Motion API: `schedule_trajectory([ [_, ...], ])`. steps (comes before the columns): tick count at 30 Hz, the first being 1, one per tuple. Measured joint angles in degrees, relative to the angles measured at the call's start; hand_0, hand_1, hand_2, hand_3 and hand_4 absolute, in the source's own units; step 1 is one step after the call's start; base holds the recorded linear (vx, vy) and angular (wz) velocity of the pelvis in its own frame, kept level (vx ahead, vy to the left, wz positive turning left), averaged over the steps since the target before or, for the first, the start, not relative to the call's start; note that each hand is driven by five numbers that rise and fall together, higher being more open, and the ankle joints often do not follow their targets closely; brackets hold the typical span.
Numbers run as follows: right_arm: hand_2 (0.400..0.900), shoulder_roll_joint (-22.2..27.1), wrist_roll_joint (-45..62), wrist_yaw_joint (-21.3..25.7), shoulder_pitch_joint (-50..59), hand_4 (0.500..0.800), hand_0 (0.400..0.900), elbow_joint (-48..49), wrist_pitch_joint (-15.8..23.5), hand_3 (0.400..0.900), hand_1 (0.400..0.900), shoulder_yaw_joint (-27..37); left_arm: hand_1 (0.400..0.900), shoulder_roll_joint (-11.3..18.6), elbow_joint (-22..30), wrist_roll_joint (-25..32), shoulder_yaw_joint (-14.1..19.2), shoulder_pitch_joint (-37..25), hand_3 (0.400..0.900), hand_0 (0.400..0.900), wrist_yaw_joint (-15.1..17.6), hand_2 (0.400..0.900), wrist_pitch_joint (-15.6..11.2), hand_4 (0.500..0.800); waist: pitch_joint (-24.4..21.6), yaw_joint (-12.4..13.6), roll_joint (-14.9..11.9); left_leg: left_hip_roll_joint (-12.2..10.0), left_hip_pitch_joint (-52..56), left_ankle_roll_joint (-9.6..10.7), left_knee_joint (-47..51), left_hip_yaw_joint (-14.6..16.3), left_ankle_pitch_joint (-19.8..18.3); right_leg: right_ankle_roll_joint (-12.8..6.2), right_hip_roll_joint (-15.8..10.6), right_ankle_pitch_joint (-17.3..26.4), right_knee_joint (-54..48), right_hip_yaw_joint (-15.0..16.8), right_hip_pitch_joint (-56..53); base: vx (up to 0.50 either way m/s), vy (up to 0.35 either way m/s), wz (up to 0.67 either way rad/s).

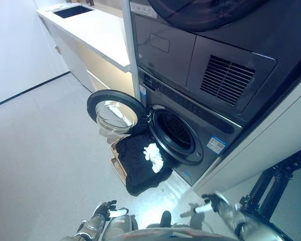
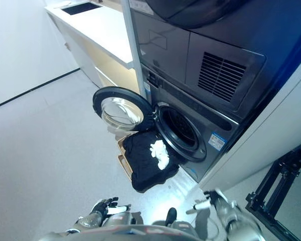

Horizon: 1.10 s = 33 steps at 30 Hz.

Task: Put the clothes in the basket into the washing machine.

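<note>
A wooden basket (image 1: 116, 166) stands on the floor in front of the washing machine (image 1: 190, 130). Black clothes (image 1: 138, 163) spill over it, with a white garment (image 1: 153, 155) on top. The machine's round door (image 1: 114, 111) hangs wide open to the left, and the dark drum opening (image 1: 174, 133) shows nothing inside. My left hand (image 1: 106, 211) is low at the bottom edge, fingers relaxed, holding nothing. My right hand (image 1: 210, 203) is at the lower right, fingers spread, also holding nothing. Both hands are well short of the basket.
A dryer (image 1: 210, 45) is stacked above the washer. A white counter (image 1: 90, 30) with a dark sink (image 1: 72, 11) runs along the left. A black stand (image 1: 271, 186) is at the lower right. Grey floor (image 1: 45, 145) lies open to the left.
</note>
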<state>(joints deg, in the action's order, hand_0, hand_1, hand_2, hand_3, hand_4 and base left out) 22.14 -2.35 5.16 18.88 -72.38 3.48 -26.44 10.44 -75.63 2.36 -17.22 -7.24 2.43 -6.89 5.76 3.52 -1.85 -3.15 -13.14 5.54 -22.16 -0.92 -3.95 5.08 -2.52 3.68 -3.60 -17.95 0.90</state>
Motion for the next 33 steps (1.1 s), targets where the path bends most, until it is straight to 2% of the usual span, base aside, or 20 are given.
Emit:
schedule_trajectory([
  [1, 0.9, 0.8, 0.0, 0.8, 0.7, 0.8, 0.9, 0.9, 0.5, 0.9, 0.9, 0.7, 0.9, 0.4, 0.0, -0.2, -0.1, 0.0, 0.9, 0.9, 0.2, 0.9, 0.0, 0.8, 0.0, -0.3, 0.0, -1.3, 0.9, 1.0, 8.3, 0.8, 2.4, 0.32, 1.2, -0.4, -0.7, -0.5, -0.7, 0.31, 0.098, -0.08],
  [2, 0.9, 0.4, 0.1, 0.8, 2.1, 0.8, 0.9, 1.1, 0.4, 0.9, 0.9, 0.3, 0.9, 0.7, -0.3, -0.2, -0.1, 0.2, 0.9, 0.9, 0.7, 0.9, 0.0, 0.8, -0.1, 1.2, 0.1, -3.0, 0.8, 1.4, 12.7, 1.3, 4.5, 0.17, 1.8, -0.8, -1.3, -1.0, -1.5, 0.3, 0.104, -0.08],
  [4, 0.9, 1.3, 0.1, 0.9, 2.0, 0.8, 0.9, 5.8, -0.5, 0.9, 0.9, -0.5, 0.9, 1.4, -0.4, 0.0, -0.4, 0.6, 0.9, 0.9, 1.0, 0.9, 0.0, 0.8, 0.4, 1.3, 0.6, -5.0, 1.3, 1.2, 20.1, 3.7, 8.5, -0.07, 3.5, -1.5, -1.7, -1.8, -2.6, 0.31, 0.168, -0.63],
  [7, 0.9, 0.5, 0.1, 0.3, 0.5, 0.8, 0.9, 4.1, 1.0, 0.9, 0.9, 1.1, 0.9, 1.5, 0.6, -0.1, 0.1, 1.7, 0.9, 0.9, 1.4, 0.9, -0.2, 0.8, 0.5, 2.9, 1.6, -4.7, 4.1, 0.5, 24.0, 2.3, 11.0, -2.12, 4.7, -2.8, -1.1, 1.5, -4.0, 0.32, 0.226, -0.44],
  [8, 0.9, 0.3, 0.1, 0.3, -0.3, 0.8, 0.9, 3.5, 1.0, 0.9, 0.9, 1.6, 0.9, 1.5, 0.6, -0.2, 0.0, 2.1, 0.9, 0.9, 1.5, 0.9, -0.3, 0.8, 0.6, 2.8, 2.6, -4.6, 5.6, -0.4, 24.0, 2.2, 12.4, -2.83, 4.9, -3.5, -0.7, 2.2, -4.9, 0.17, 0.231, -0.18],
  [9, 0.9, -0.2, 0.2, 0.4, -1.3, 0.8, 0.9, 2.8, 0.9, 0.9, 0.9, 1.9, 0.9, 1.8, 0.6, -0.2, 0.0, 2.1, 0.9, 0.9, 1.5, 0.9, -0.4, 0.8, 0.9, 2.7, 2.7, -3.7, 6.2, -1.6, 23.2, 2.8, 14.1, -4.09, 4.0, -5.0, 1.6, 2.8, -4.4, -0.01, 0.237, -0.07],
  [10, 0.9, -0.5, 0.2, 0.2, -2.2, 0.8, 0.9, 2.5, 0.6, 0.9, 0.9, 1.9, 0.9, 2.4, 0.6, -0.3, -0.6, 2.1, 0.9, 0.9, 1.7, 0.9, -0.4, 0.8, 1.4, 2.3, 2.2, -3.2, 6.6, -2.5, 22.9, 3.7, 13.6, -5.35, 2.3, -6.8, 6.1, 3.2, -2.9, -0.19, 0.191, -0.09],
  [12, 0.9, -1.0, 0.3, 0.0, -2.4, 0.8, 0.9, 4.2, 0.2, 0.9, 0.9, 0.6, 0.9, 4.4, 0.6, -0.3, -2.4, 0.2, 0.9, 0.9, 2.0, 0.9, -0.5, 0.8, 3.4, 0.9, 2.4, -2.1, 5.2, -4.2, 21.9, 4.2, 12.6, -6.76, -1.2, -9.9, 24.6, 4.8, 7.9, -0.3, 0.081, -0.25],
  [13, 0.9, -1.3, 0.6, 0.0, -1.9, 0.8, 0.9, 5.2, 0.2, 0.9, 0.9, 0.5, 0.9, 5.4, 0.6, -0.2, -2.9, -1.4, 0.9, 0.9, 2.2, 0.9, -0.4, 0.8, 4.9, 0.6, 2.2, -1.7, 4.4, -4.8, 21.4, 4.4, 12.4, -7.31, -2.7, -11.3, 29.8, 5.5, 12.1, -0.23, 0.002, -0.25],
  [16, 0.9, -2.5, 1.8, -0.3, 2.5, 0.8, 0.9, 8.3, 0.3, 0.9, 0.9, -1.7, 0.9, 8.6, 0.6, 0.3, -3.3, -5.0, 0.9, 0.9, 4.7, 0.9, -0.7, 0.8, 8.4, 1.1, 0.4, 0.3, 0.6, -5.8, 20.3, 6.5, 12.0, -7.58, -7.6, -11.1, 23.1, 2.8, 18.4, -0.04, -0.035, 0.2],
  [17, 0.9, -2.6, 2.1, -0.1, 3.7, 0.8, 0.9, 10.1, 0.4, 0.9, 0.9, -2.1, 0.9, 9.4, 0.5, 0.7, -2.6, -6.7, 0.9, 0.9, 5.3, 0.9, -0.6, 0.8, 10.0, 0.3, 0.0, 1.5, -1.0, -5.9, 19.1, 5.1, 11.8, -9.1, -7.5, -10.1, 19.6, 4.7, 17.9, 0.01, -0.039, -0.07],
  [18, 0.9, -2.8, 2.6, 0.0, 5.0, 0.8, 0.9, 10.9, 0.4, 0.9, 0.9, -2.7, 0.9, 9.9, 0.7, 1.3, -2.7, -8.0, 0.9, 0.9, 5.8, 0.9, -0.8, 0.8, 11.3, 0.6, -0.6, 2.0, -1.6, -5.7, 18.4, 4.8, 11.6, -9.59, -7.9, -6.3, 18.4, 5.1, 17.7, -0.03, -0.058, 0.15],
  [19, 0.9, -3.4, 3.1, 0.0, 6.8, 0.8, 0.9, 10.9, 0.4, 0.9, 0.9, -3.4, 0.9, 10.1, 1.1, 1.9, -2.7, -8.4, 0.9, 0.9, 6.8, 0.9, -0.9, 0.8, 12.4, 1.5, -0.8, 2.1, -2.0, -5.2, 18.2, 4.5, 11.4, -8.8, -7.8, -3.6, 17.6, 4.7, 17.9, -0.04, -0.056, 0.19],
  [22, 0.9, -3.8, 3.6, 0.8, 12.4, 0.8, 0.9, 11.2, 0.4, 0.9, 0.9, -4.1, 0.9, 9.8, 2.5, 3.4, -2.8, -8.5, 0.9, 0.9, 8.4, 0.9, -0.8, 0.8, 13.3, 2.7, -0.1, -0.1, -6.9, -3.3, 16.1, 2.6, 10.9, -7.78, -6.0, -3.0, 16.6, 2.7, 20.1, -0.04, -0.065, 0.34],
  [27, 0.9, -2.1, 5.8, 3.5, 19.8, 0.8, 0.9, 10.8, 0.3, 0.9, 0.9, -5.2, 0.9, 8.2, 3.3, 4.6, -4.4, -8.5, 0.9, 0.9, 8.5, 0.9, -0.8, 0.8, 14.8, 3.6, -0.5, -1.3, -12.6, -2.1, 14.1, 0.3, 11.2, -6.2, -5.3, -4.3, 18.9, 0.0, 24.4, 0.01, -0.066, 0.18],
  [33, 0.9, 0.4, 6.9, 4.8, 26.7, 0.8, 0.9, 10.9, 0.4, 0.9, 0.9, -7.8, 0.9, 8.9, 4.7, 5.2, -4.8, -12.5, 0.9, 0.9, 10.1, 0.9, -1.2, 0.8, 18.1, 5.1, -0.9, -0.7, -19.5, -1.5, 9.1, -2.5, 10.4, -5.37, -6.9, -7.8, 26.5, -1.7, 30.8, -0.01, -0.05, 0.23],
])
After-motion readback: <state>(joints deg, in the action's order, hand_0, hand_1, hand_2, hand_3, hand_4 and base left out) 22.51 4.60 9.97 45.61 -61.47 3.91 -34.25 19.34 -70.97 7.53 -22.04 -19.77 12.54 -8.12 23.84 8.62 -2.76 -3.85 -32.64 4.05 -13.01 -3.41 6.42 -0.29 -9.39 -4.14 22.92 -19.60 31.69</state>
